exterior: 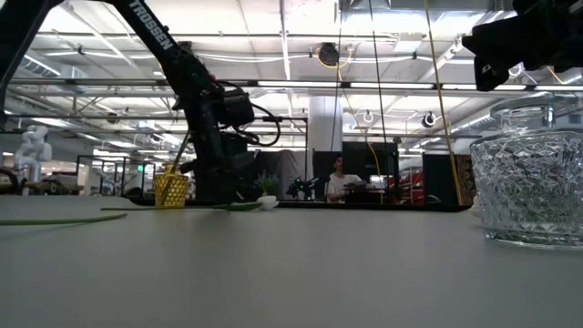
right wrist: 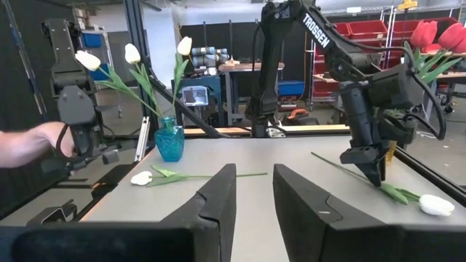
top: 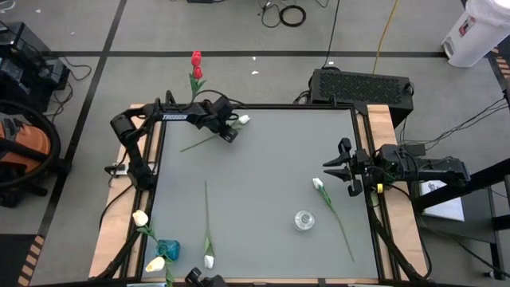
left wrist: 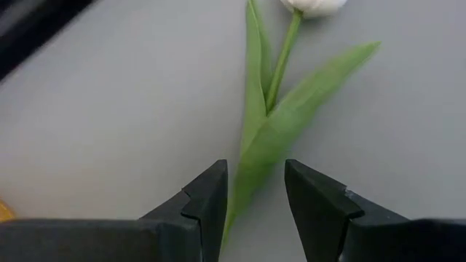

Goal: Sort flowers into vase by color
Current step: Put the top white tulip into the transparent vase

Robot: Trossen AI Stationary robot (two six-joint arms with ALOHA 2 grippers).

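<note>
on the table (top: 263,159), left pincer (left wrist: 255,193) open astride white tulip (left wrist: 280,109).

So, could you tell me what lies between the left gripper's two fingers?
In the left wrist view, a white tulip's green leaf runs between the open left gripper's fingers, over bare grey table.

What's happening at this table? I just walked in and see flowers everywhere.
The left gripper is down over a white tulip at the table's far side, fingers open astride its stem. The right gripper waits open at the right edge. Three pale tulips stand in a blue vase; the clear glass vase is empty.
</note>
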